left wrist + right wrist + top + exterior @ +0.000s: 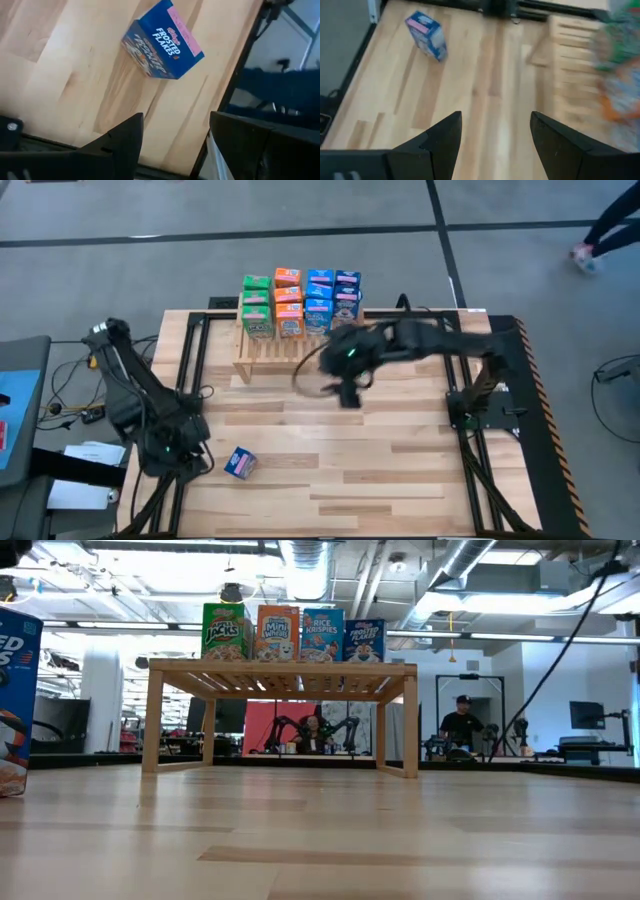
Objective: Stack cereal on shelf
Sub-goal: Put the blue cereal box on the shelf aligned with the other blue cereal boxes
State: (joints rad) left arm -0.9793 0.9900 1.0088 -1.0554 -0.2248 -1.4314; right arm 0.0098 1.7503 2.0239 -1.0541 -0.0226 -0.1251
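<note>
Ahead of my left fingers: one blue box (162, 40) of frosted flakes, standing upright on the table (380, 460), near the edge on my left side, apart from everything else.
Left gripper (170, 448): fingers (120, 142) spread, nothing between them; box just beyond the tips, not touched.
Right gripper (348, 388): fingers (440, 140) apart and empty, hanging over the table just in front of the rack (262, 356); I see the same blue box far ahead of this one too.
Rack: far side of the table, well apart from my left fingers; slatted top, front part of the slats bare.
Boxes on rack (300, 302): green, orange, blue, standing upright in neat rows at the back, touching each other.
Step in hand (my guess): left gripper picks up the loose box.
Progress (guess): nearly done, only this box is off the rack.
How to do it well: turn my wrist so the fingers line up with the box's narrow faces, since it sits skewed to me; drop low enough to catch the middle, not a corner; squeeze lightly, cardboard dents.
Risk: box slides on smooth wood if one finger hits first; it is close to the table edge.
Placing: set it upright on the bare slats, flush with the front row, base across the bars, not into a gap.
</note>
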